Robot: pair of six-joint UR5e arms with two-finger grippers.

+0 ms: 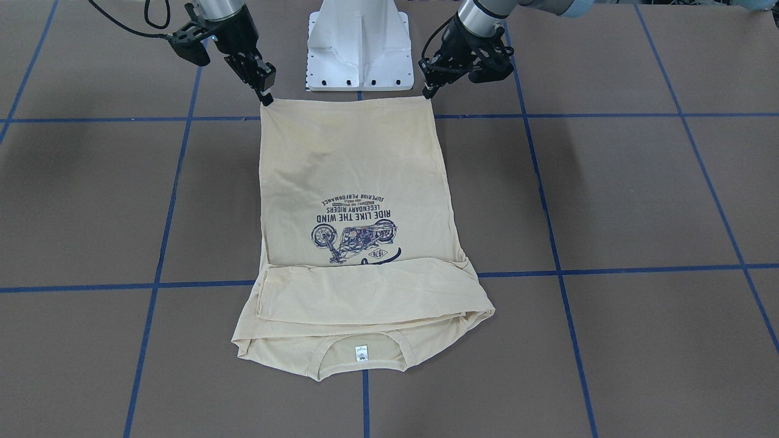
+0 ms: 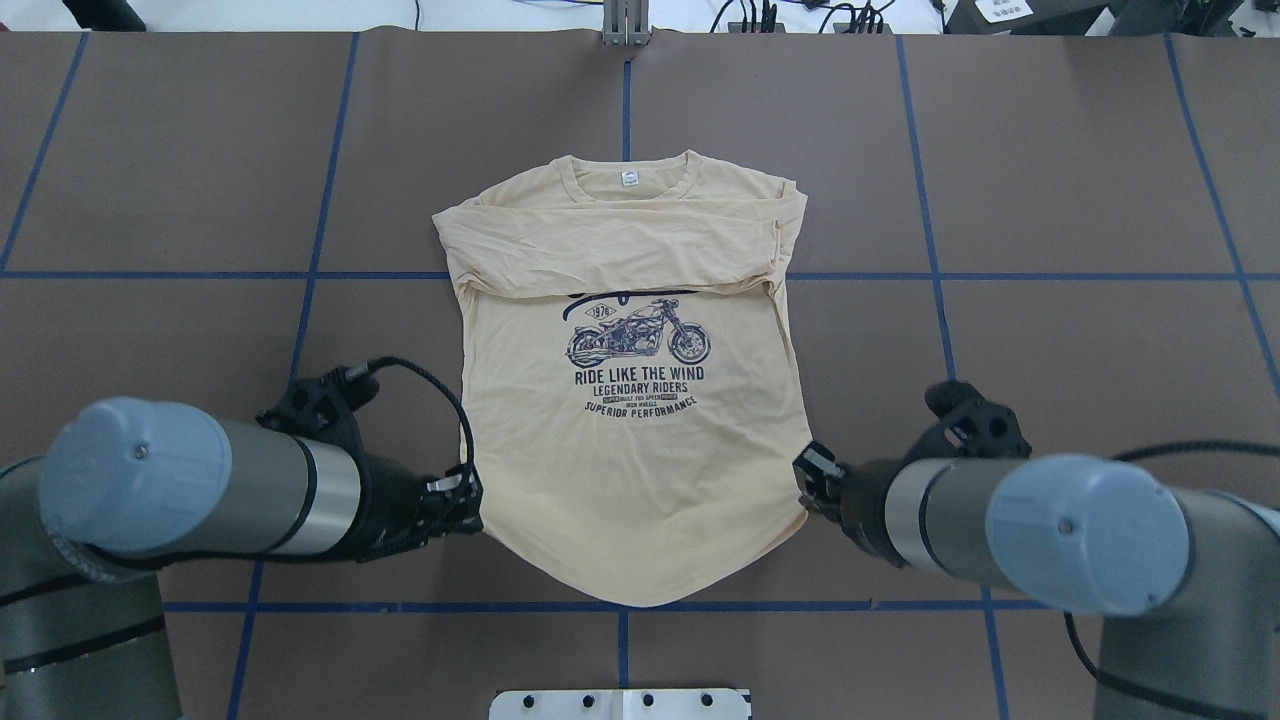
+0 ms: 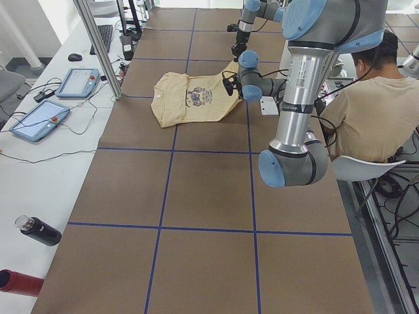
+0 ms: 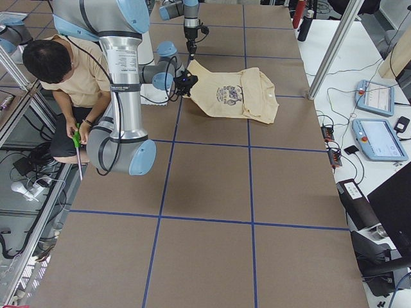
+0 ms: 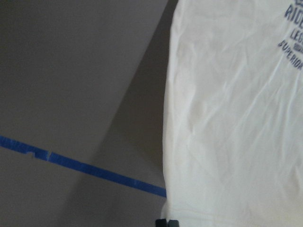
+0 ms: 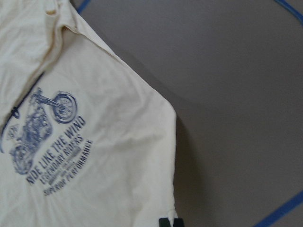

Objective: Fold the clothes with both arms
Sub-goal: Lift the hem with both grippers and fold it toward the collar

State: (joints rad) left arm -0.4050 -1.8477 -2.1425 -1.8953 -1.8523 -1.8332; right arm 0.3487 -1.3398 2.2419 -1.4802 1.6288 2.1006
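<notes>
The cream-yellow T-shirt lies print up on the brown table, collar and white neck label pointing away from the robot. Its sleeves are folded across the chest in a band over the top of the motorcycle print. My left gripper is shut on one hem corner and my right gripper is shut on the other. Both corners are raised a little, and the hem sags between them. The wrist views show the fabric running up to the fingertips at the bottom edge.
The white pedestal base stands just behind the hem. Blue tape lines grid the table. A seated person is behind the robot. Tablets and bottles lie on the side bench.
</notes>
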